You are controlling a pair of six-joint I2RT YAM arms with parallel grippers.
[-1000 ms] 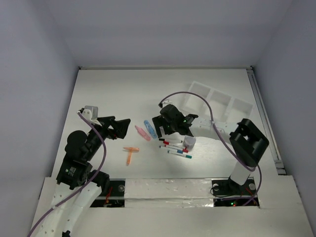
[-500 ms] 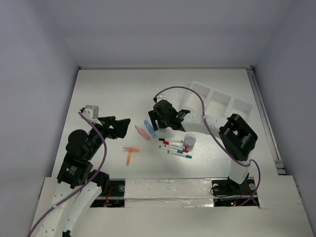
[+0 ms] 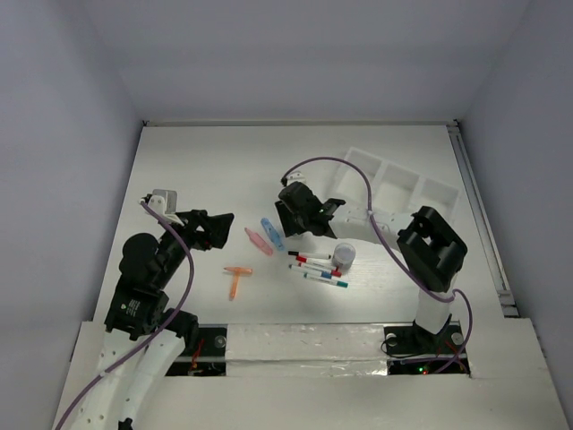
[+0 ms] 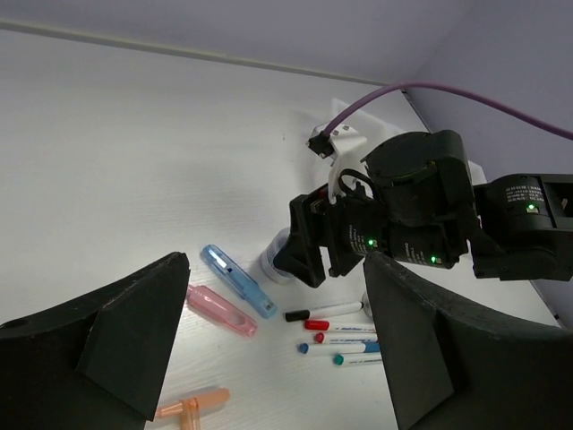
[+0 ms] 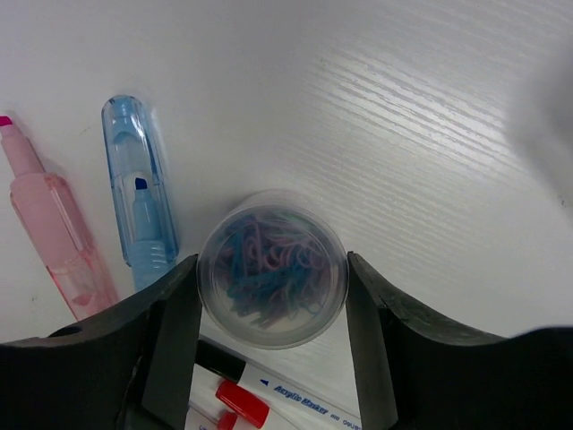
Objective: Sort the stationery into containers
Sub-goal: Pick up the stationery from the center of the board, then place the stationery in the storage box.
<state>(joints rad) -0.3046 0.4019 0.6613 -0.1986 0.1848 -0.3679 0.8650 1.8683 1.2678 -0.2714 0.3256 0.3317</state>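
My right gripper [image 5: 273,278] leans over a round clear disc-shaped tub of blue and pink clips [image 5: 273,269], one finger pad pressed to each side of it; the tub rests on the table. In the top view that gripper [image 3: 294,218] hides it. A second round tub [image 3: 344,257] stands by the pens [image 3: 318,269]. The blue piece [image 3: 272,234] and pink piece [image 3: 258,241] lie just left; the orange piece [image 3: 236,278] lies nearer the front. My left gripper [image 3: 219,228] hovers open and empty, left of them. The three-compartment tray [image 3: 361,154] sits at the back right.
A purple cable [image 3: 345,170] loops from the right wrist over the tray's near corner. A metal rail [image 3: 479,215] runs along the table's right edge. The right arm's elbow [image 3: 434,246] stands between the pens and that rail.
The right gripper moved left from beside the pens to over the tub, and its fingers closed in onto the tub's sides. The left gripper narrowed a little and barely moved.
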